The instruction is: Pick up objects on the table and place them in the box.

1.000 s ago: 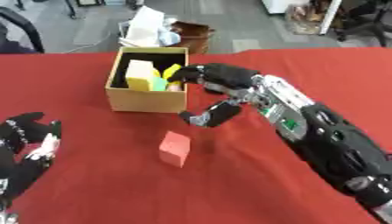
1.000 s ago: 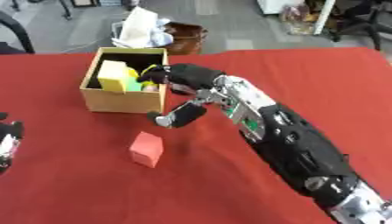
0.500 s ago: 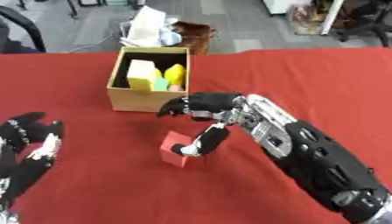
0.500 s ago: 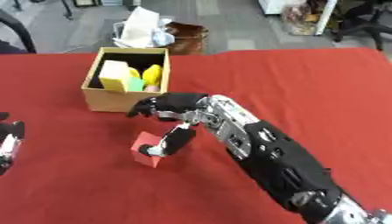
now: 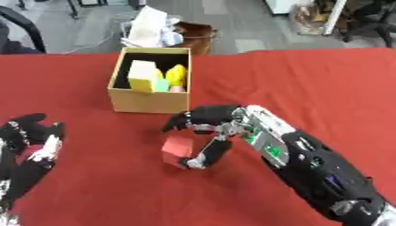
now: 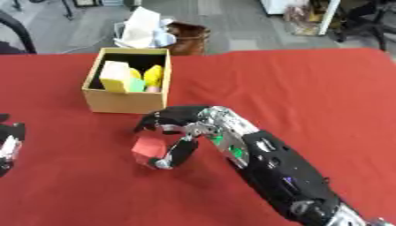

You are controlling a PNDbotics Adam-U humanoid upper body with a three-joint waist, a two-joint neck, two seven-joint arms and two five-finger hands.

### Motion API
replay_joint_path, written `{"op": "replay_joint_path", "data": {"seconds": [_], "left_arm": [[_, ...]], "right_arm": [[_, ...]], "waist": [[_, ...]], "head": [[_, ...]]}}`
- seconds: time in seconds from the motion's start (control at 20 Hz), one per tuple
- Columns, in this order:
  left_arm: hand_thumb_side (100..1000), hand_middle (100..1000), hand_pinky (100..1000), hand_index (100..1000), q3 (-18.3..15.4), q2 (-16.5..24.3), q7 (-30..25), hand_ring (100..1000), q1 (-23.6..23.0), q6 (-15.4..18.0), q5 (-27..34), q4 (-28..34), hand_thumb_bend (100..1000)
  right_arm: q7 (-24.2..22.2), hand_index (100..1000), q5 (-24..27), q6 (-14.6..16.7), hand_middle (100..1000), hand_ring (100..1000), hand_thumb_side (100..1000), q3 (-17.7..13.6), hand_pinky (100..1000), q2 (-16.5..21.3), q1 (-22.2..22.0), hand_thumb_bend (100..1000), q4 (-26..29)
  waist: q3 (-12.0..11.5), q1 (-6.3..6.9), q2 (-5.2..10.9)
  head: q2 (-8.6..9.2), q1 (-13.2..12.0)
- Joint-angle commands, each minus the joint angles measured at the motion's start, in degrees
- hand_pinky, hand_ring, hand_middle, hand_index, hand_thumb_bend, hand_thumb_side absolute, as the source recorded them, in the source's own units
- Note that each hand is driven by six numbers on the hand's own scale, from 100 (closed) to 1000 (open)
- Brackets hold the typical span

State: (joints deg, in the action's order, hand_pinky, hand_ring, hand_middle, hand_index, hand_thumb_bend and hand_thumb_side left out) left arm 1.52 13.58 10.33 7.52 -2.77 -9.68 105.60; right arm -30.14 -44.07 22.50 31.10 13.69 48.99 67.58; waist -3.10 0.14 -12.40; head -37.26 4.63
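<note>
Red table [image 5: 309, 84]. Box [image 5: 149, 100] sits far left of centre, yellow and green blocks inside. Right hand [image 5: 210, 127] just in front of box, fingers and thumb curled round red block [image 5: 178, 147]. Left hand [image 5: 29, 145] idle at lower left, fingers half curled.
</note>
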Motion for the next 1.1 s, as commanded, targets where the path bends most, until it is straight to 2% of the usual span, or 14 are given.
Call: {"op": "replay_joint_path", "data": {"seconds": [0.05,0.15,0.25,0.35,0.55,0.75,0.9,1.1], "left_arm": [[400,505,631,722,-0.1,1.0,-0.2,525,0.2,0.0,-0.1,0.7,372],[400,505,631,722,-0.1,0.9,-0.2,525,0.3,0.0,-0.1,0.7,372],[400,504,631,722,-0.1,0.9,-0.2,525,0.3,0.0,-0.1,0.7,371],[400,504,631,721,-0.1,0.9,-0.1,525,0.3,0.0,-0.1,0.7,372],[399,504,631,721,-0.2,0.9,0.0,524,0.2,0.0,-0.1,0.7,372],[399,503,630,721,-0.2,0.9,0.1,524,0.3,0.0,-0.1,0.7,373],[398,502,630,721,-0.2,0.8,0.1,523,0.4,-0.1,0.0,0.7,373],[398,502,630,721,0.0,0.7,-0.1,523,0.7,0.0,0.1,0.8,374]], "right_arm": [[0.9,931,-1.4,0.6,757,724,415,-0.7,748,-0.1,0.9,220,0.1],[2.2,912,-1.9,0.5,668,662,328,-1.0,728,0.0,1.2,185,0.4],[4.0,897,-2.3,0.2,604,618,282,-1.4,712,0.2,1.5,167,1.0],[5.8,892,-2.2,-0.4,587,605,265,-1.8,708,0.9,2.2,161,2.0],[8.3,885,0.3,-2.4,577,597,242,-3.1,705,3.9,4.9,159,5.4],[9.4,885,2.9,-5.6,577,601,210,-5.5,714,8.1,8.5,189,7.5],[10.6,886,2.5,-8.1,580,604,191,-8.3,721,10.3,10.8,208,5.8],[13.3,887,-0.7,-10.5,582,603,187,-12.0,718,10.1,13.0,190,0.5]], "waist": [[0.1,-0.5,0.7],[0.1,-0.46,0.72],[0.2,-0.42,0.75],[0.2,-0.4,0.78],[0.1,-0.43,0.89],[-0.1,-0.47,0.92],[-0.6,-0.4,0.82],[-1.5,-0.26,0.59]], "head": [[0.11,-0.1],[0.17,-0.1],[0.25,-0.2],[0.3,-0.3],[0.33,-0.5],[0.52,-0.6],[0.75,-0.4],[1.0,0.2]]}}
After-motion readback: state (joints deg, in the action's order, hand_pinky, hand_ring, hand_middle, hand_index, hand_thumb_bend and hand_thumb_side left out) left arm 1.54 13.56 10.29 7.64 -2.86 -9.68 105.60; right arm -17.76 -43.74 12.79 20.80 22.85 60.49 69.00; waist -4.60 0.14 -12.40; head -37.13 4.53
